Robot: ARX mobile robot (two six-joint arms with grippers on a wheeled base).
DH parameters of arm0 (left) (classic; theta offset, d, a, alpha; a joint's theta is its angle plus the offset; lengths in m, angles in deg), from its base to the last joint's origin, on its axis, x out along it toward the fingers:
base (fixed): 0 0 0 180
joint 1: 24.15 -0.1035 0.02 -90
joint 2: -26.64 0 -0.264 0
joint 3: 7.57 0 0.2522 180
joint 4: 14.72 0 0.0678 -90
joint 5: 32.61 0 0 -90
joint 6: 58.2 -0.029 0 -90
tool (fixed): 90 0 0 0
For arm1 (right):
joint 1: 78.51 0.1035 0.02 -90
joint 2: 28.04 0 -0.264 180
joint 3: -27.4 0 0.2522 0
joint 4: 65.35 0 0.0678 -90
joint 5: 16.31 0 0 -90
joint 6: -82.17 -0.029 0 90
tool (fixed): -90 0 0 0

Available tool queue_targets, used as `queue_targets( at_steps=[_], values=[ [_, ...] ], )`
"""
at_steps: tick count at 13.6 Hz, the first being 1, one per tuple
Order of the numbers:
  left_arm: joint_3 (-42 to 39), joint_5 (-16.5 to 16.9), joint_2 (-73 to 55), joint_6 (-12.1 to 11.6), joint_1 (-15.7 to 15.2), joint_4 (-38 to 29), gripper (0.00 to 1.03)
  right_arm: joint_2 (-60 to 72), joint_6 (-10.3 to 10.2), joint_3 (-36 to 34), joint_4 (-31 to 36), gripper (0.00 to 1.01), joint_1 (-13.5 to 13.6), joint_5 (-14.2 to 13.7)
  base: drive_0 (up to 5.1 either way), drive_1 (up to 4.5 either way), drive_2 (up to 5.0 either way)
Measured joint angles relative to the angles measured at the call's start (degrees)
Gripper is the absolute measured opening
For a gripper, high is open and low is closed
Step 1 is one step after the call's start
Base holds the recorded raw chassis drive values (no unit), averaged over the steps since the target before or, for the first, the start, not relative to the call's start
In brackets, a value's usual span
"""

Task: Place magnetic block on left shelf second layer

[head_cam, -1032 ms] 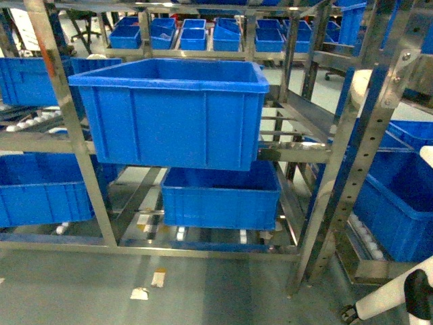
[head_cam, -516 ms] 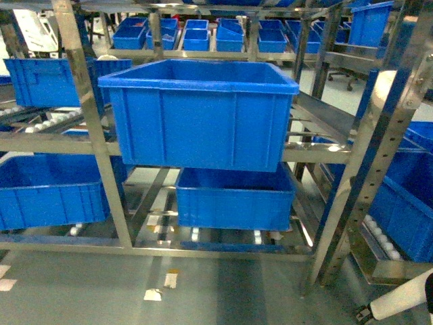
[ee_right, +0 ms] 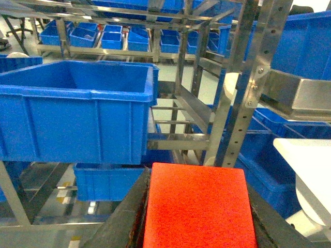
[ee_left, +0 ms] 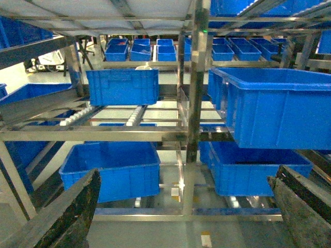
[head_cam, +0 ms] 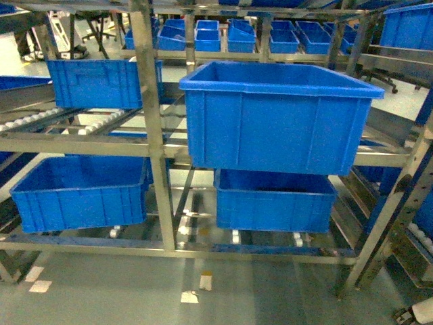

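The magnetic block (ee_right: 199, 212) is a bright red cube that fills the bottom of the right wrist view, with my right gripper (ee_right: 199, 175) shut on its two sides. The left shelf second layer (head_cam: 379, 157) is a steel tier carrying a large, deep blue crate (head_cam: 277, 115), which the right wrist view shows ahead and to the left as the same crate (ee_right: 72, 113). My left gripper (ee_left: 183, 217) is open with nothing between its dark fingers (ee_left: 72, 206), and it faces the rack post (ee_left: 194, 103). Neither gripper shows in the head view.
Left of the post (head_cam: 155, 135) is a bay with white-roller rails (head_cam: 81, 122), a medium blue crate (head_cam: 101, 81) and a lower crate (head_cam: 81, 193). Another crate (head_cam: 274, 200) sits under the big one. Small crates (head_cam: 237, 34) line the far racks. Tape marks (head_cam: 196, 288) lie on the floor.
The head view has swung left: the big crate and its rack slid right in the frame, the left roller bay came into view, and the white arm at the bottom right has almost left the picture.
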Motion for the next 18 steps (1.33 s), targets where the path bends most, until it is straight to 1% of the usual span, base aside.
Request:
queue_targets(
  at_steps=[1, 2, 15, 18],
  values=[
    [0.0, -0.4, 0.0, 0.0, 0.0, 0.3, 0.98, -0.1, 0.0, 0.0, 0.4, 0.34, 0.0, 0.2, -4.1, 2.02, 2.0],
    [0.0, -0.1, 0.0, 0.0, 0.0, -0.1, 0.98, -0.1, 0.0, 0.0, 0.2, 0.34, 0.0, 0.2, 0.0, 0.00, 0.0],
    [0.0, 0.0, 0.0, 0.0, 0.0, 0.0, 0.98, -0.2, 0.0, 0.0, 0.3, 0.34, 0.0, 0.2, 0.0, 4.28, -4.3],
    [0.0, 0.0, 0.0, 0.0, 0.0, 0.0, 0.98, 0.0, 0.0, 0.0, 0.4, 0.34, 0.0, 0.2, 0.0, 0.00, 0.0]
  ],
)
